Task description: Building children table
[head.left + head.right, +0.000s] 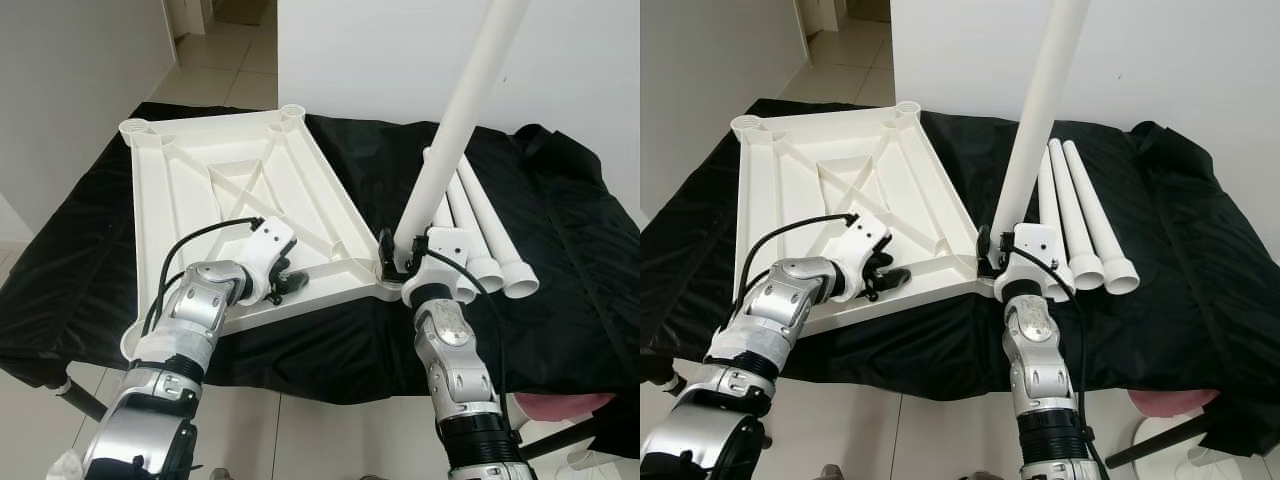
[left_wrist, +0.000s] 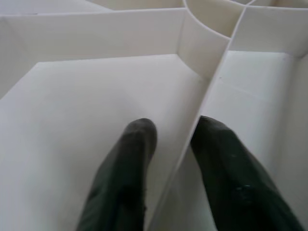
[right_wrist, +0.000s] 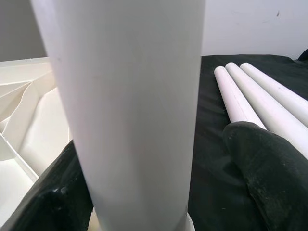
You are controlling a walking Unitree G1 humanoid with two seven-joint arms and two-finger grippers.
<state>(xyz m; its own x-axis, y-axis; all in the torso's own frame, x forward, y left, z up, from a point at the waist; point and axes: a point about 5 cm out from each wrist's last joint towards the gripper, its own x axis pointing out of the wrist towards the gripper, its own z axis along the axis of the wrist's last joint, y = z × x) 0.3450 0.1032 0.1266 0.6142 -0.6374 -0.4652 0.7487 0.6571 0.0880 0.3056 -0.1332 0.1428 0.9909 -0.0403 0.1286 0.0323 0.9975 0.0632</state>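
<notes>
Leg seated in the tabletop's corner socket

The upright leg [image 1: 455, 130] is straddled low by the open right claw [image 1: 400, 262]; a rib of the overturned tabletop [image 1: 200, 190] is straddled by the left claw [image 2: 173, 154], not pinched. Stiff, light, slippery plastic is judged; holding near the socket is best.

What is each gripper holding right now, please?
Left gripper: nothing, open astride a rib of the white plastic tabletop.
Right gripper: nothing, open around the upright white plastic leg.
</notes>
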